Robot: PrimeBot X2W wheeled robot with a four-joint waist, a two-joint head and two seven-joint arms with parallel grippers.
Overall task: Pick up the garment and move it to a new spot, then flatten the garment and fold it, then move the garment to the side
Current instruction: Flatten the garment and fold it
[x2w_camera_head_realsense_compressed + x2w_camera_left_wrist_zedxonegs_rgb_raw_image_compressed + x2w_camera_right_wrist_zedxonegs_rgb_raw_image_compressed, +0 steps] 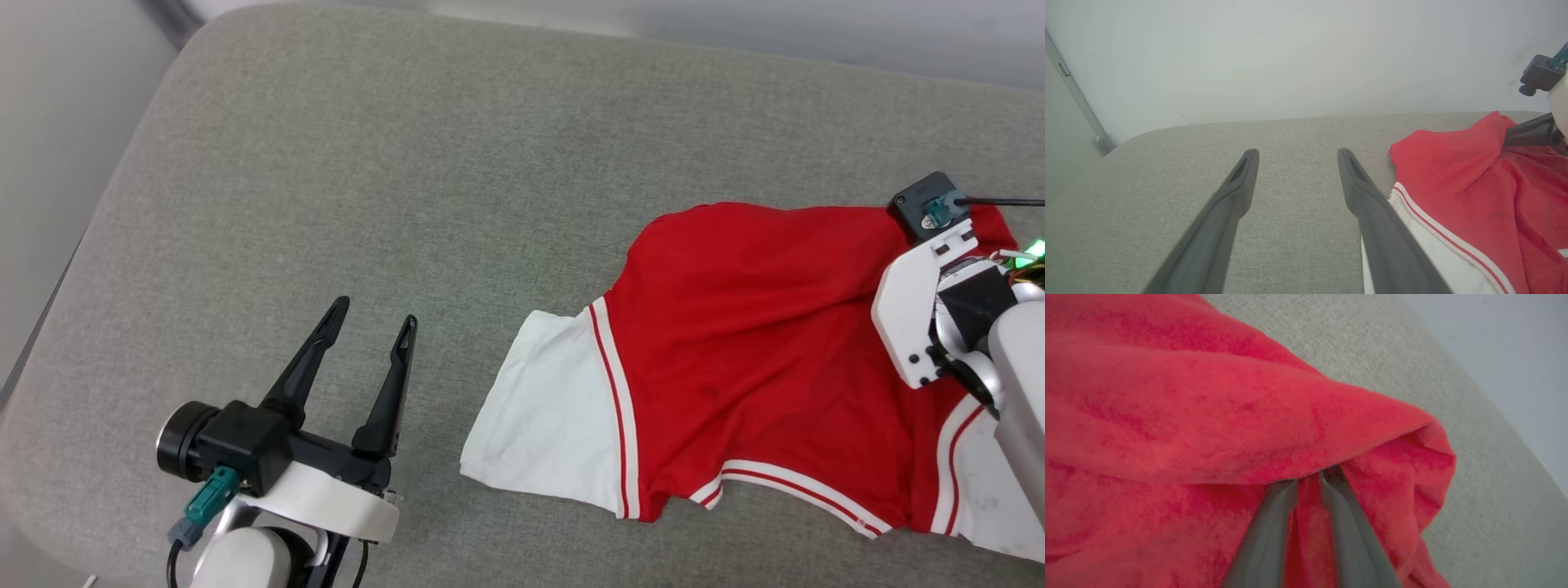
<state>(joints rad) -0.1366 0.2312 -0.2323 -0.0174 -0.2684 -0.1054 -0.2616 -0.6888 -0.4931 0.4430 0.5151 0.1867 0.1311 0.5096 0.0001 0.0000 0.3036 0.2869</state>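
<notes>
- Nearest to me, at the lower left of the head view, my left gripper (375, 312) hovers over bare cushion with its two dark fingers spread wide and nothing between them.
- Under and around it runs the grey woven cushion (367, 163), rounded at its far left corner, with a pale wall (1290, 61) behind it in the left wrist view.
- Just right of that gripper, apart from it, lies the shirt (735, 327), spread loosely over the right half of the cushion.
- Its white short sleeve (547, 408) points toward my left gripper, and red-and-white striped trim (616, 408) joins the sleeve to the body.
- Across the middle, the side turned up is plain red and rumpled, and a striped band (800, 486) runs along the near edge.
- At the far right, my right gripper (1310, 479) reaches down into the shirt's far right part.
- Its fingers stand close together and pinch a fold of red cloth, which bunches into a raised ridge around them.
- A second white sleeve (988, 482) shows below that arm at the picture's right edge.
</notes>
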